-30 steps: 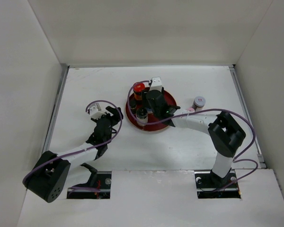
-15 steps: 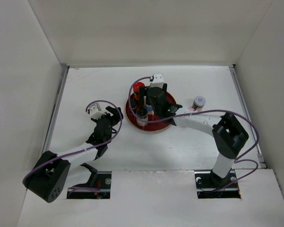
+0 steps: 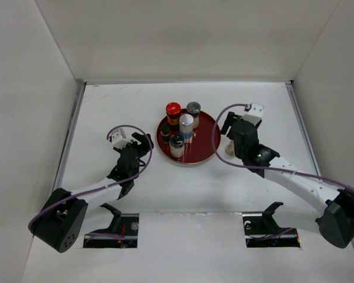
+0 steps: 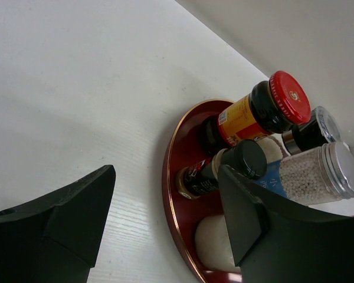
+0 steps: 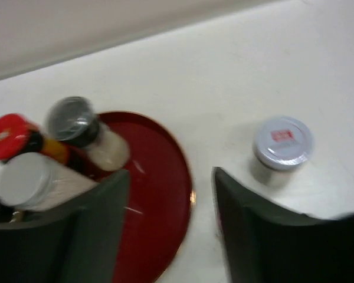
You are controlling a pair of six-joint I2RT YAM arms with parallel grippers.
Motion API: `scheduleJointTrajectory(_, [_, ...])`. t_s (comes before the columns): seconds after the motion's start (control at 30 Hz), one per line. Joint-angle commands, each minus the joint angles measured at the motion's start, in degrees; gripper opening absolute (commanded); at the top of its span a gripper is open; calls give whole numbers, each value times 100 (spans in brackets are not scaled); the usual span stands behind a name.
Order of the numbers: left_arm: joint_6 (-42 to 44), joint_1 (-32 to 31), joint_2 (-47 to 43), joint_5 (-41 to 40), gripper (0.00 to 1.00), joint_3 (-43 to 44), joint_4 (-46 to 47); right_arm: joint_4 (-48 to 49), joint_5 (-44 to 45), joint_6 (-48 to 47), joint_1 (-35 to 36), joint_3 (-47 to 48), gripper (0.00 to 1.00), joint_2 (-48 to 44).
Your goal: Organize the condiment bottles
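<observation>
Red dish (image 3: 205, 144) carries a red-capped bottle (image 3: 173, 108), grey-capped bottle (image 3: 193, 107), white-capped bottle (image 3: 186, 120) and black-capped bottle (image 3: 176, 140), all upright, caps skyward. My left gripper (image 4: 165, 177) has its fingers apart and bare, the dish just beyond their tips. My right gripper (image 5: 170, 175) is likewise spread and empty. A jar (image 5: 281, 141) stands upright on the table (image 5: 236, 71) just ahead of one fingertip, outside the gap.

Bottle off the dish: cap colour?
Cap is silvery white with a small red mark; best in right wrist view.
</observation>
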Motion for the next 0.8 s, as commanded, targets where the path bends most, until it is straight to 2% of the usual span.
scheduleJointTrajectory(0.0, [-65, 12, -50, 26, 69, -29, 304, -1197, 349, 645, -355, -384, 79, -150])
scheduleJointTrajectory(0.03, [-65, 12, -41, 26, 69, -29, 304, -1224, 288, 689, -443, -498, 93, -150])
scheduleJointTrajectory(0.07, [-65, 12, -24, 26, 69, -20, 304, -1198, 174, 725, -522, -595, 99, -141])
scheduleJointTrajectory(0.27, [-65, 3, -32, 26, 69, -20, 304, -733, -547, 681, -857, -570, 100, 490])
scheduleJointTrajectory(0.5, [-74, 3, -32, 26, 69, -20, 304, -398, -662, 681, -998, -420, 75, 1071])
scheduleJointTrajectory(0.6, [-74, 3, -41, 26, 69, -29, 304, -293, -601, 628, -1016, -403, 56, 1055])
scheduleJointTrajectory(0.67, [-74, 3, -41, 26, 69, -29, 304, -196, -391, 541, -981, -403, 51, 853])
scheduleJointTrajectory(0.77, [-74, 12, -32, 26, 69, -29, 304, -143, -66, 207, -726, -236, 50, 484])
